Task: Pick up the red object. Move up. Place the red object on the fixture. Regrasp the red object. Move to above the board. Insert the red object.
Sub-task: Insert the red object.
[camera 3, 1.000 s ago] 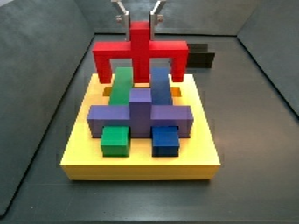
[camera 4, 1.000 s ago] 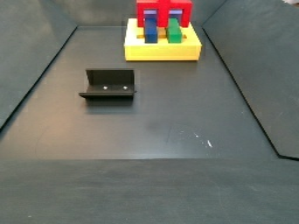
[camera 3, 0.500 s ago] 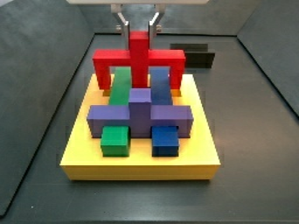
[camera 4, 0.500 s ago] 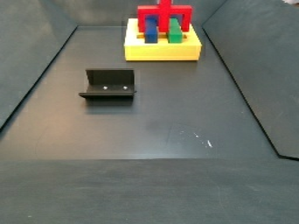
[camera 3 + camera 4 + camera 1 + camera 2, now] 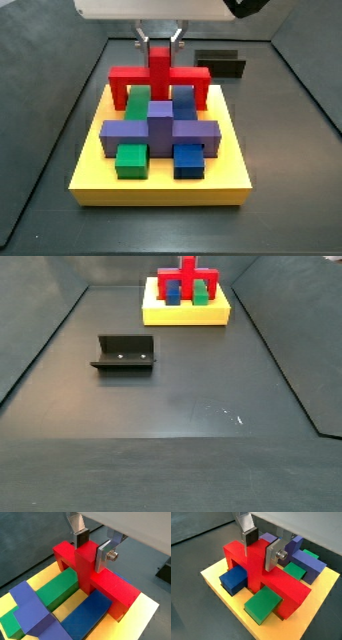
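The work surface is a dark grey floor (image 5: pixel 174 446) enclosed by low dark walls that slope up on the left, right and far sides. A few small pale marks show on the floor to the right of centre in a side view.

One board (image 5: pixel 162 185), a thick yellow square slab, lies on this floor. In a side view (image 5: pixel 187 314) it sits at the far end of the enclosure, well apart from the fixture (image 5: pixel 124 354). There is one fixture: a small black holder standing left of centre on the floor, with two pale dots on its front face. In a side view (image 5: pixel 222 66) it appears beyond the board, to the right.

The board carries one purple block (image 5: pixel 160 130), cross-shaped, in its near part. One long green block is visible, on the left, running under the purple block. One long blue block is visible, on the right, running under the purple block.

There is one red object (image 5: pixel 159 76). It stands at the far part of the board, its crossbar spanning the long green and blue blocks, its outer prongs reaching down beside them.

One gripper (image 5: pixel 92 545) is directly above the board. Its fingers (image 5: pixel 103 555) are narrowly set and clamp the upright stem of the red object (image 5: pixel 254 564) from both sides, as both wrist views show.
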Robot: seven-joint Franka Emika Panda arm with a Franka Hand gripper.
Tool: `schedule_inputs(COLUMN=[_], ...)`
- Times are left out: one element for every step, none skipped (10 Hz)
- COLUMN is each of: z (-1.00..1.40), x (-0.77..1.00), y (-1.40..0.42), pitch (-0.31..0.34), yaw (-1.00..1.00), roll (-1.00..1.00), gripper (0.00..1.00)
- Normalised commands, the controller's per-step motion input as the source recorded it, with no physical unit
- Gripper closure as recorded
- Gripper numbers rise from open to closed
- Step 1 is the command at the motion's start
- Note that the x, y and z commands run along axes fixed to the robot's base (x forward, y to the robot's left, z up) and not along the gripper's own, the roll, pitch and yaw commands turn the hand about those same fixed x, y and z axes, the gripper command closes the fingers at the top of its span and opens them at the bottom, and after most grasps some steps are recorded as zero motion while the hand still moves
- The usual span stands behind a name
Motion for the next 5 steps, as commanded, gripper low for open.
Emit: schedule_inputs(z=[-0.19,-0.27,-0.31,-0.32,-0.35], x=[0.05,0.03,0.01,0.09,0.23], y=[0.04,0.03,0.05,0.01,0.01], pitch=[0.000,-0.010,-0.014,-0.011,-0.011], yaw=[-0.13,-0.10,-0.03,0.00,-0.01], roll=[0.00,0.00,0.00,0.00,0.00], gripper=[1.00,1.00,1.00,1.00,1.00])
